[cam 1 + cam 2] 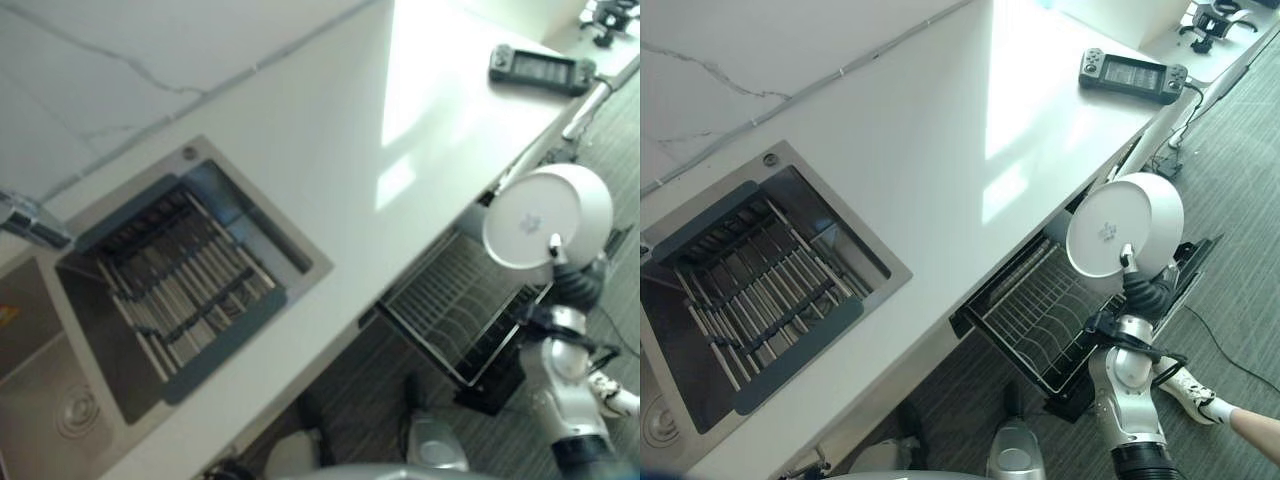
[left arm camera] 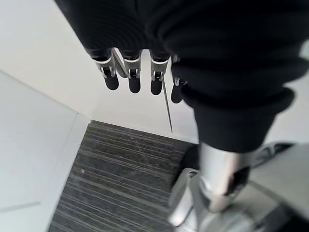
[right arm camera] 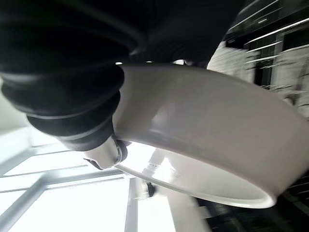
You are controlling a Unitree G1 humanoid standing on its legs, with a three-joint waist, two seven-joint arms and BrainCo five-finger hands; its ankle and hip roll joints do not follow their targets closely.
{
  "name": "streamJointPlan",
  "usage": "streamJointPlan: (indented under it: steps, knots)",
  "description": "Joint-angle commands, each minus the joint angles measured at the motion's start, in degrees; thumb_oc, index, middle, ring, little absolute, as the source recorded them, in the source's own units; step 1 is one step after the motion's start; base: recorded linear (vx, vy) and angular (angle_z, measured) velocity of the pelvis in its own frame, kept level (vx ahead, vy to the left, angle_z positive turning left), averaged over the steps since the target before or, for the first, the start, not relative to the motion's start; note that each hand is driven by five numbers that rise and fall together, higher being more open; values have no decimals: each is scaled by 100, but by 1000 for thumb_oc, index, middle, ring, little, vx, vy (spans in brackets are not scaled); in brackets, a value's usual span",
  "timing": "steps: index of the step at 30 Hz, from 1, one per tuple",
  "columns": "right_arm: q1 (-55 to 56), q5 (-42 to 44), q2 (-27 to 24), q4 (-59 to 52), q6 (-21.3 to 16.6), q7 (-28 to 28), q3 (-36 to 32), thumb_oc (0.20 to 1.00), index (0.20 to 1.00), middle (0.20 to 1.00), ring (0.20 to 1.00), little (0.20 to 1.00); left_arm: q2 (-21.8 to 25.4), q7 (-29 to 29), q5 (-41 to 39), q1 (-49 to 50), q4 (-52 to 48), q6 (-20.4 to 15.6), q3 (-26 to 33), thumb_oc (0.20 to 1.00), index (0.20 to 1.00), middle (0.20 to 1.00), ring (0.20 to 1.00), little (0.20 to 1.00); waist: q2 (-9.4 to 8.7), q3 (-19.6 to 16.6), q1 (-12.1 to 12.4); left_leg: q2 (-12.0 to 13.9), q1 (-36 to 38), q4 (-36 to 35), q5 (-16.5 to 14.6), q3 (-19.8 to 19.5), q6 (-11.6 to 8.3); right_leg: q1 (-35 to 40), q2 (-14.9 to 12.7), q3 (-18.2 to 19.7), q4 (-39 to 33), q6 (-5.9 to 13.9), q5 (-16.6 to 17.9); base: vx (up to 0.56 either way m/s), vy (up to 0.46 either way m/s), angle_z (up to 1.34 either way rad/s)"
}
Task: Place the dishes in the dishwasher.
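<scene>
While right hand [image 1: 1137, 283] grips one bowl [image 1: 1124, 226], one rack [image 1: 1040, 320]

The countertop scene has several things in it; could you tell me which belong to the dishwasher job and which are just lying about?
Job:
white bowl, held in the right hand
pulled-out dishwasher rack

Lying about:
game controller on the counter
drying rack over the sink
left hand, idle

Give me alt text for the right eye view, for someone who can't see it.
The robot's right hand holds a white bowl tilted on edge above the pulled-out dishwasher rack, which sits below the white countertop. A sink with a slatted drying rack is set into the counter, and a handheld game console lies at its far end.
</scene>
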Motion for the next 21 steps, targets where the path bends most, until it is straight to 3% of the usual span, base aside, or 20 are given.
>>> streamJointPlan:
  steps: [1, 4, 13, 21]
  knots:
    - [-331, -217, -28, -436, -695, -240, -151, 200, 200, 200, 200, 200, 189, 27, -589, -328, 307, 22, 291, 1000, 1000, 1000, 1000, 1000, -52, -96, 152, 95, -276, 552, -468, -983, -45, 175, -10, -304, 803, -108, -826, -16, -45, 21]
    - [-300, -277, 103, 6, -791, -445, -81, 200, 200, 200, 200, 200, 123, -83, -1162, -318, 493, 106, 534, 1000, 1000, 1000, 1000, 1000, -34, -67, 213, 127, -355, 582, -411, -1132, -93, 157, 32, -419, 922, -191, -923, -2, -40, 24]
    - [-492, -460, 77, 731, -628, -197, 209, 200, 200, 200, 200, 200, -34, -401, -2743, -331, 694, 356, 1237, 1000, 1000, 1000, 1000, 1000, -2, 207, 402, 139, -754, 957, -333, -1606, -217, -9, 124, -498, 1346, -423, -1194, -1, -19, 15]
    - [-914, -642, -263, 1123, -252, -296, 366, 200, 200, 200, 200, 200, 53, -552, -2745, -480, 739, 401, 1188, 1000, 1000, 1000, 1000, 1000, 70, 547, 581, 175, -1129, 1149, -234, -1883, -295, -377, 202, -671, 1866, -635, -1455, -17, -10, 15]
